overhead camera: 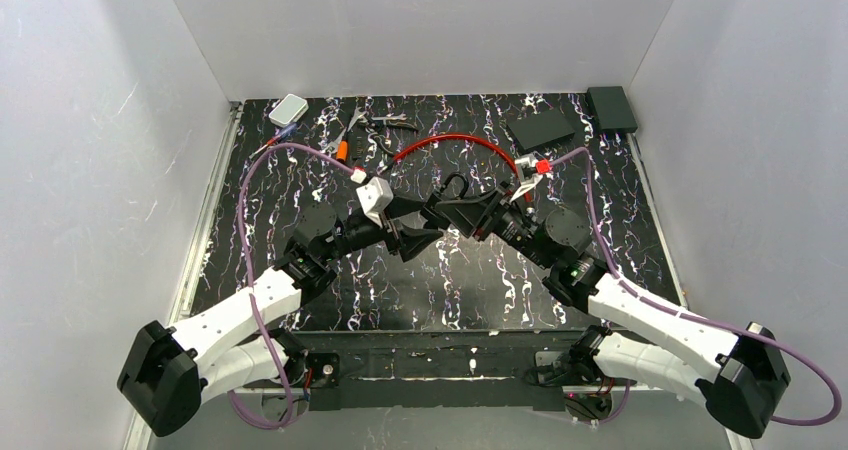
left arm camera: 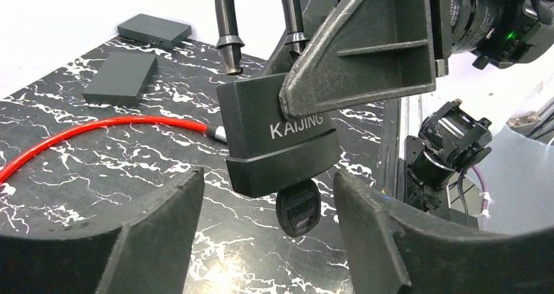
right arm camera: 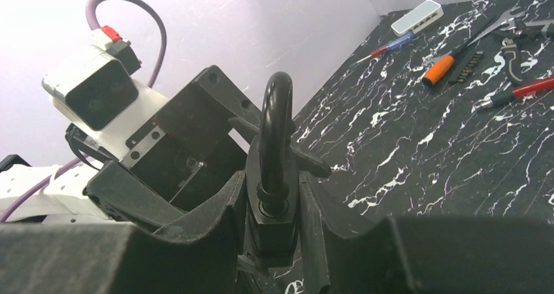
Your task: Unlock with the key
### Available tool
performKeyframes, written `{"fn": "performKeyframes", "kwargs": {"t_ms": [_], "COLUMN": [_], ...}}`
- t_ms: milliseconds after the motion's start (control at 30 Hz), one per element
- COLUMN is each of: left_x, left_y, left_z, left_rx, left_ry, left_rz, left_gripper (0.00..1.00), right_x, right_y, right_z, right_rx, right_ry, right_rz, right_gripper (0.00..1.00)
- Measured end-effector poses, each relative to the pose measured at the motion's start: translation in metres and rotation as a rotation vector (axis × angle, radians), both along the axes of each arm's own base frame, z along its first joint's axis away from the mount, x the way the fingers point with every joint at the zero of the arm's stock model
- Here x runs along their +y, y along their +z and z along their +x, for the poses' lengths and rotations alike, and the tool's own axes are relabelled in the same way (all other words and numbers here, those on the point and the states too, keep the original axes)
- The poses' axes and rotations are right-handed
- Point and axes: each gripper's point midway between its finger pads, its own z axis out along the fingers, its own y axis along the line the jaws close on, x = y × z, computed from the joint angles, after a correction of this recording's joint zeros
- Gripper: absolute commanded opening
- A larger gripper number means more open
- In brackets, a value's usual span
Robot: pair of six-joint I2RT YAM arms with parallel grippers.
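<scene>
A black padlock (left arm camera: 274, 144) marked KAIJING hangs above the marbled table, my right gripper (right arm camera: 273, 184) shut on its body; one of that gripper's fingers (left arm camera: 366, 52) lies across the lock's face. The shackle (left arm camera: 258, 19) stands raised, its left leg out of the body. The key (left arm camera: 298, 209) sticks out of the lock's underside, its black head showing. My left gripper (left arm camera: 268, 176) is open, one jaw on each side of the key head, touching neither key nor lock. From above, both grippers meet mid-table around the padlock (overhead camera: 455, 205).
A red cable (overhead camera: 455, 142) curves behind the arms. Two flat black boxes (overhead camera: 540, 128) (overhead camera: 611, 107) lie at the back right. A white hub (overhead camera: 289, 109), an orange-handled screwdriver (right arm camera: 439, 70) and pliers (overhead camera: 385, 122) lie at the back left.
</scene>
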Motion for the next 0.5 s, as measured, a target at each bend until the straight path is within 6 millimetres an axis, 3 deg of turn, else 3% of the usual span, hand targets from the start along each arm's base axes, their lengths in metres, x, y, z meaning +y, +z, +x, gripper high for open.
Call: {"fn": "performKeyframes", "kwargs": {"t_ms": [300, 500], "left_x": [0.000, -0.007], "left_y": [0.004, 0.000], "left_z": [-0.009, -0.026], "left_rx": [-0.055, -0.007], "left_ry": [-0.051, -0.159], "left_rz": [0.012, 0.012], "left_gripper": [0.80, 0.78], "right_x": [-0.004, 0.003], "right_y": [-0.003, 0.001], "right_z": [-0.007, -0.019], "right_rx": [-0.012, -0.045], "right_ry": [0.014, 0.092], "right_rz": [-0.038, -0.060], "right_gripper": [0.01, 0.01]}}
